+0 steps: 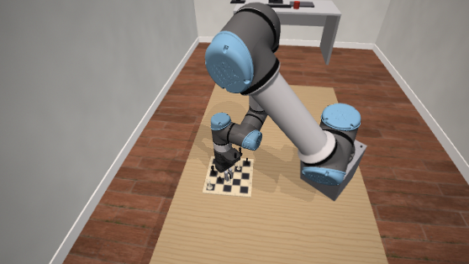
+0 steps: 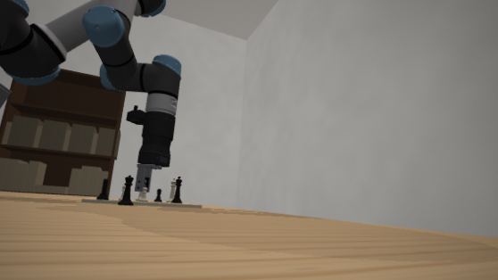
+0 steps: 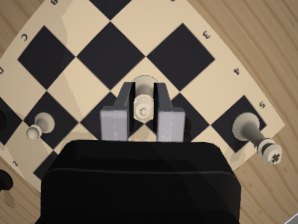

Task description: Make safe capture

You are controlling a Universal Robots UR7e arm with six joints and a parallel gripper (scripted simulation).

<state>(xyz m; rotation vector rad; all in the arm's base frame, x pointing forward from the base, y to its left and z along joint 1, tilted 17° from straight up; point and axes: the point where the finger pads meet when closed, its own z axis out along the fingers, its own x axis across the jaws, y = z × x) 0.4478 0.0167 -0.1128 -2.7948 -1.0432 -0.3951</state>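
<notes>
The small chessboard (image 1: 232,181) lies on the wooden table top. My gripper (image 3: 144,97) points straight down over the board's middle and is shut on a white piece (image 3: 143,104), held by its top between the two fingers. In the low side view my gripper (image 2: 143,184) reaches down among the pieces, and the white piece (image 2: 143,194) sits low at board level; I cannot tell whether its base touches the board. A white pawn (image 3: 40,124) stands to the left of the fingers. A taller white piece (image 3: 252,128) stands to the right, near the edge with the digits.
Black pieces stand upright around my gripper: a tall one (image 2: 128,191) in front, another (image 2: 178,190) to the right, a small pawn (image 2: 158,196) between them. One black piece (image 1: 247,161) stands at the board's far side. The robot base (image 1: 336,168) sits to the right of the board.
</notes>
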